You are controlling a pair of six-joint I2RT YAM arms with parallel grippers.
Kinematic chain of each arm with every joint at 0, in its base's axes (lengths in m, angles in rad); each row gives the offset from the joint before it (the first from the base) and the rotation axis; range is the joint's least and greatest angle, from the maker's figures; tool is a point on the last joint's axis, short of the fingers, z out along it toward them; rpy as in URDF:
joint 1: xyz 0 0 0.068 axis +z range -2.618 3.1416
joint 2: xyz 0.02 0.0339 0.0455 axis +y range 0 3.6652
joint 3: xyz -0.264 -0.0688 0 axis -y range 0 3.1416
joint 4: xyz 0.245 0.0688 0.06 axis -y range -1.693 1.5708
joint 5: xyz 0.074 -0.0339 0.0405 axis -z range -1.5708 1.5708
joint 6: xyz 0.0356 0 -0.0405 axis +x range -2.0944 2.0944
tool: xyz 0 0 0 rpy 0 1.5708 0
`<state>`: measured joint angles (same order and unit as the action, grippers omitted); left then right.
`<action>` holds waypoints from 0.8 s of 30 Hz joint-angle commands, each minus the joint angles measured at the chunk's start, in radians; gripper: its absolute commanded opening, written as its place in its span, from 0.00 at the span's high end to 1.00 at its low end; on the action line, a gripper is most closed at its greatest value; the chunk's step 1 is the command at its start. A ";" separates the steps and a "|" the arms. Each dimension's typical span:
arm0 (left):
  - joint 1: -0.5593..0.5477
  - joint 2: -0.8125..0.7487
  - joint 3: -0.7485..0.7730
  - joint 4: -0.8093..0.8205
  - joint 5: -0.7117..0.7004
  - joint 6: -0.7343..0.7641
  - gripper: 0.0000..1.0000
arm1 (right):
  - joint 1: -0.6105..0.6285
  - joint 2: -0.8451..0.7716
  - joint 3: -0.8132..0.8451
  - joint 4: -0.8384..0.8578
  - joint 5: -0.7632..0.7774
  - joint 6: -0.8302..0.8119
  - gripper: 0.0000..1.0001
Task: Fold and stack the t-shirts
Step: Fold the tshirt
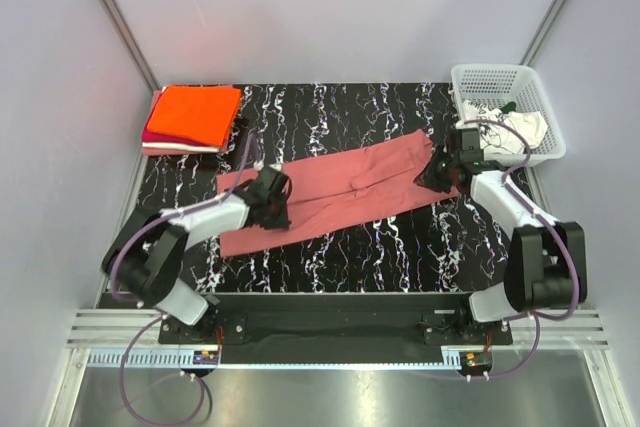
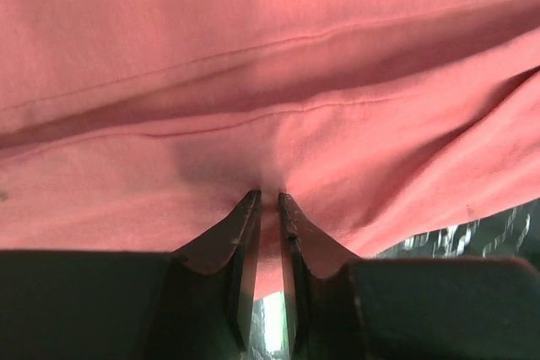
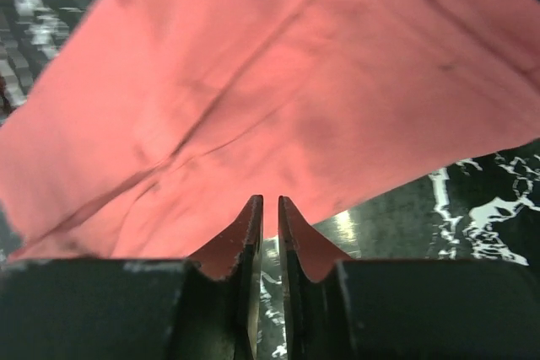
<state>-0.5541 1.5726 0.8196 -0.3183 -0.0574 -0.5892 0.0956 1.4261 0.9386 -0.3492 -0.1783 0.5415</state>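
Rose tee (image 1: pixel 340 187) is lying stretched in a long band across the table (image 1: pixel 330 107) middle. Left gripper (image 1: pixel 272 197) is clamping its left end, jaws nearly together on cloth, and right gripper is hovering shut above its right end. Folded tees (image 1: pixel 197 112) are sitting at the far-left corner.

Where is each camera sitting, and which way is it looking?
Top camera: high behind the arms, looking down at the table; both arms show.
Left wrist camera: on the left arm, looking past the left gripper at the rose-red t-shirt.
Right wrist camera: on the right arm, looking past the right gripper at the t-shirt's edge and table.
Shared: all three see that t-shirt.
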 commanded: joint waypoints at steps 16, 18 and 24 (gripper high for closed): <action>-0.033 -0.500 0.171 -0.149 -0.036 0.040 0.62 | 0.010 0.522 0.385 0.010 0.194 -0.009 0.83; -0.026 -0.506 0.185 -0.154 -0.015 0.064 0.61 | 0.010 0.594 0.451 -0.003 0.182 -0.026 0.83; -0.009 -0.519 0.190 -0.153 -0.036 0.135 0.58 | 0.010 0.735 0.621 -0.047 0.156 -0.035 0.83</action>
<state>-0.5724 1.0695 0.9859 -0.4770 -0.0696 -0.5255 0.0994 2.1036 1.4826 -0.3721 -0.0380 0.5385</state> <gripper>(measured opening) 0.412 0.167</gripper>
